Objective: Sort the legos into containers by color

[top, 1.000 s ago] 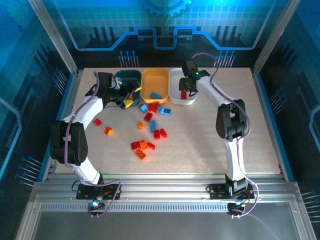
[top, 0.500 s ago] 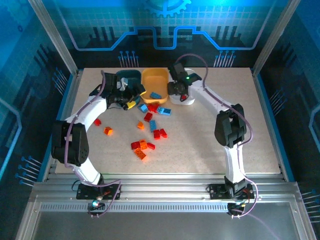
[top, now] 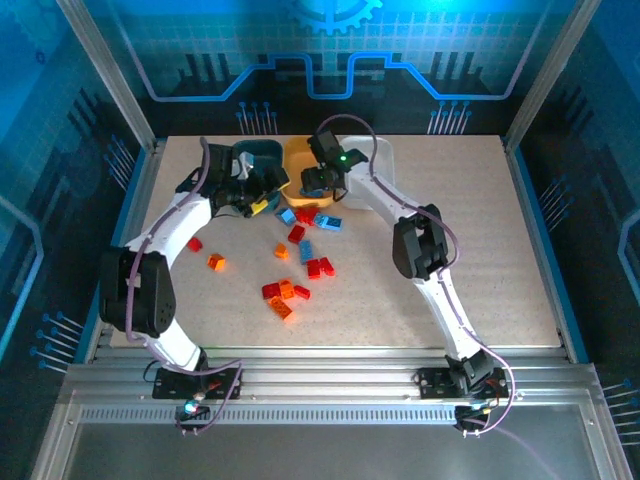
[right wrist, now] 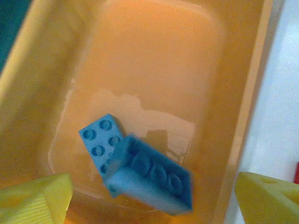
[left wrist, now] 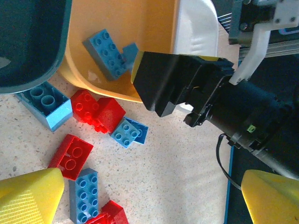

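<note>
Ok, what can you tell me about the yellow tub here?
The yellow tub is a rounded-rectangle dish of glossy yellow-orange plastic. It stands upright and open on the table, between the teal tub and the white tub. Pale smudges mark its floor. Inside, a blue brick lies studs up, and a second blue brick, blurred, overlaps it. The right arm covers part of it from above.

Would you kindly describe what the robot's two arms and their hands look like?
The left arm and right arm have white tubular links between bulky black joints, with a purplish-grey cable looping alongside each. The left hand and right hand are black, tipped with yellow wedge-shaped fingers. A small green light glows on the right wrist.
</note>
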